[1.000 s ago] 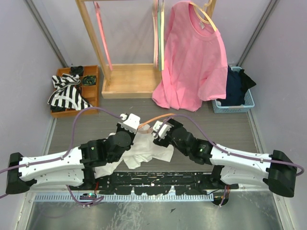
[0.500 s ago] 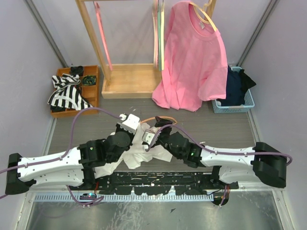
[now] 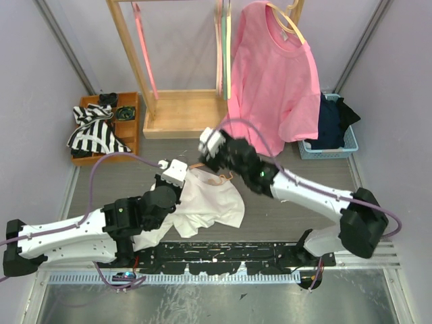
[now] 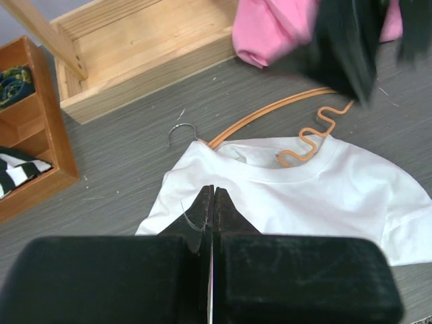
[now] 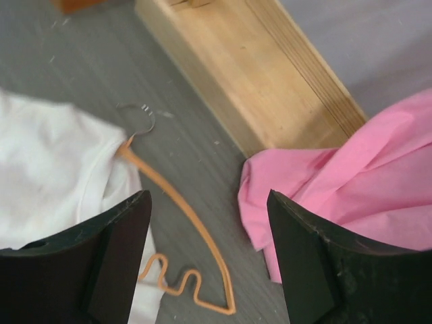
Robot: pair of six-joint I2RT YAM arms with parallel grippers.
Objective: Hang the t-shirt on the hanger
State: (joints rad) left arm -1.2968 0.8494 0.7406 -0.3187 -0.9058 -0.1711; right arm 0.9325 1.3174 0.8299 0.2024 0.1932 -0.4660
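Observation:
The white t-shirt (image 3: 210, 201) lies crumpled on the grey floor between the arms. The orange hanger (image 4: 270, 111) lies at its collar. One end is tucked into the neck, the wavy bar (image 4: 310, 138) rests on the collar, and the wire hook (image 4: 182, 129) lies on the floor. My left gripper (image 4: 212, 192) is shut well above the shirt's near shoulder; no cloth shows between its jaws. My right gripper (image 5: 207, 202) is wide open and empty, above the floor between the hanger (image 5: 179, 202) and the pink t-shirt (image 5: 351, 169).
A wooden rack base (image 3: 182, 115) stands behind the shirt, with green and pink hangers above. The pink t-shirt (image 3: 273, 88) hangs on a cream hanger at the right. An orange tray (image 3: 131, 121) with striped cloth is at the left; a blue basket (image 3: 351, 142) is at the right.
My right gripper has left the shirt's collar and swung up and away towards the rack base, open. My left arm has drawn back slightly left. The shirt lies more spread out.

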